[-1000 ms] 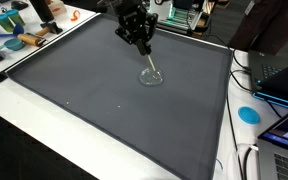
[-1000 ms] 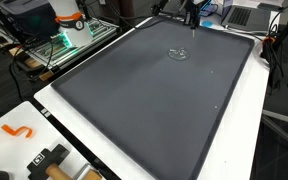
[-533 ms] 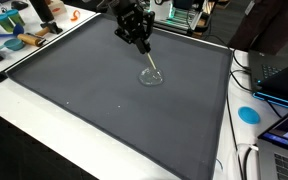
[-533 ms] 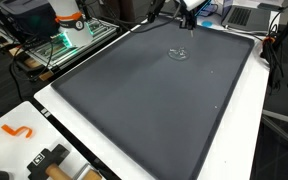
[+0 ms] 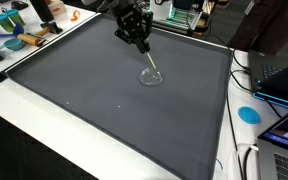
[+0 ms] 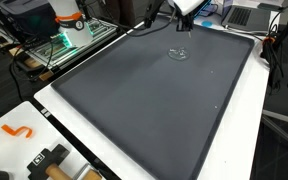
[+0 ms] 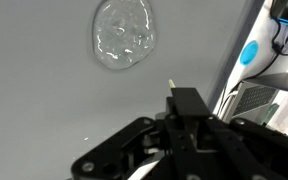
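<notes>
Fingers drawn together, the end effector (image 5: 142, 45) hung over the far part of the white surface (image 5: 24, 140), most of which was covered by a dark mat (image 5: 104, 110). A clear shallow puddle (image 5: 151, 77) lay on the mat just below it. The fingers pinched a thin pale stick (image 5: 150, 64), slanting down toward the puddle; whether it touched could not be told.
</notes>
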`<state>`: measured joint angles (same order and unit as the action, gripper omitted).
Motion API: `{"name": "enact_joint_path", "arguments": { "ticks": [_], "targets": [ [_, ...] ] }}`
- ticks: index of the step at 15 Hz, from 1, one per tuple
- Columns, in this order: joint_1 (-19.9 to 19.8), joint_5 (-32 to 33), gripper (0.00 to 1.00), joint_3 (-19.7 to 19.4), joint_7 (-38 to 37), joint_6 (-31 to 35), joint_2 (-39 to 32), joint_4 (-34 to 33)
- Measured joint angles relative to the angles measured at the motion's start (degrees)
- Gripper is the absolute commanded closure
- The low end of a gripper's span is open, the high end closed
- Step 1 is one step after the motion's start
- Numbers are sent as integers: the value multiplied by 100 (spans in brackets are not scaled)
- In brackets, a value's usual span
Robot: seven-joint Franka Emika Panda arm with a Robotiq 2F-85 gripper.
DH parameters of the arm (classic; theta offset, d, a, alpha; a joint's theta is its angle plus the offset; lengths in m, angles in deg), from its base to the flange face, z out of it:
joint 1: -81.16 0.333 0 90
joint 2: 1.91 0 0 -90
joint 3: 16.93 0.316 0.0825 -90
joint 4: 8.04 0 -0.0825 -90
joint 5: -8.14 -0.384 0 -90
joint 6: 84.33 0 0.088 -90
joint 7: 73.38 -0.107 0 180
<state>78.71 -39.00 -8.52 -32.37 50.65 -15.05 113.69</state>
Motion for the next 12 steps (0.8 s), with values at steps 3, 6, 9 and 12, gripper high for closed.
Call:
{"name": "enact_joint_path", "arguments": {
  "ticks": [3,6,9,12],
  "targets": [
    [0,-98,97,-23,185,0,1,63],
    [0,-163,97,-41,326,0,1,126],
    [0,-226,97,-58,448,0,1,182],
    [0,-318,97,-72,561,-6,1,216]
  ]
}}
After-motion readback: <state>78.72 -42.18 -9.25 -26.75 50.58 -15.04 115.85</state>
